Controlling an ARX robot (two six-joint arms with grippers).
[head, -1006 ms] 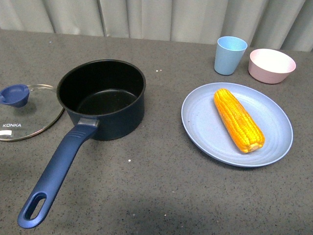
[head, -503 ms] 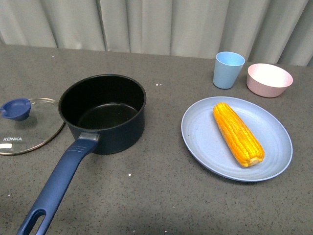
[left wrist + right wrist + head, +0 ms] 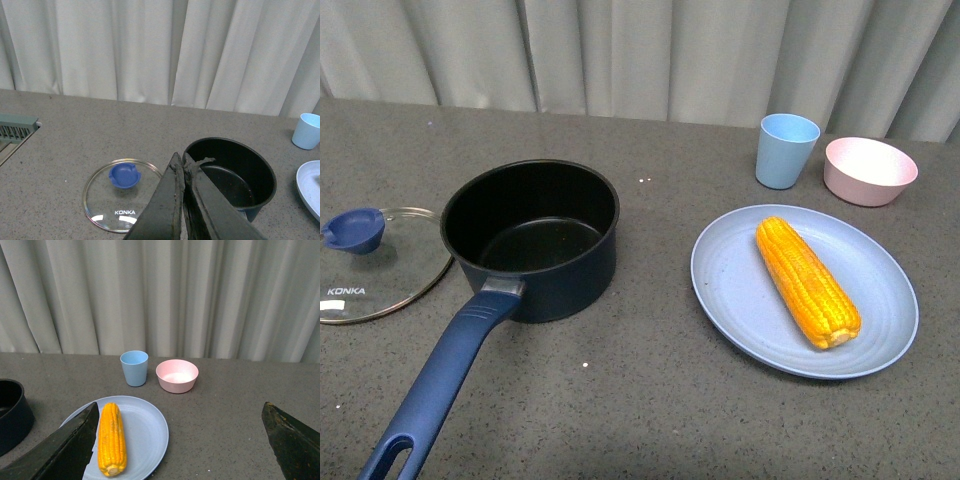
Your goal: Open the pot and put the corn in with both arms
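The dark navy pot [image 3: 532,232] stands open on the grey table, its long blue handle [image 3: 445,372] pointing toward me. Its glass lid [image 3: 375,268] with a blue knob lies flat to the left of it. The corn [image 3: 806,278] lies on a blue plate [image 3: 740,285] at the right. Neither arm shows in the front view. In the left wrist view my left gripper [image 3: 183,162] is shut and empty, above the table, with the lid [image 3: 122,200] and the pot [image 3: 235,175] beyond it. In the right wrist view my right gripper [image 3: 180,432] is wide open, short of the corn [image 3: 111,437].
A light blue cup [image 3: 785,150] and a pink bowl [image 3: 870,170] stand at the back right behind the plate. Grey curtains hang behind the table. A pale green rack edge [image 3: 15,127] shows at the far left in the left wrist view.
The whole scene has slid downward in the front view, so the camera has tilted or risen. The pot, lid, corn and plate keep their places relative to each other.
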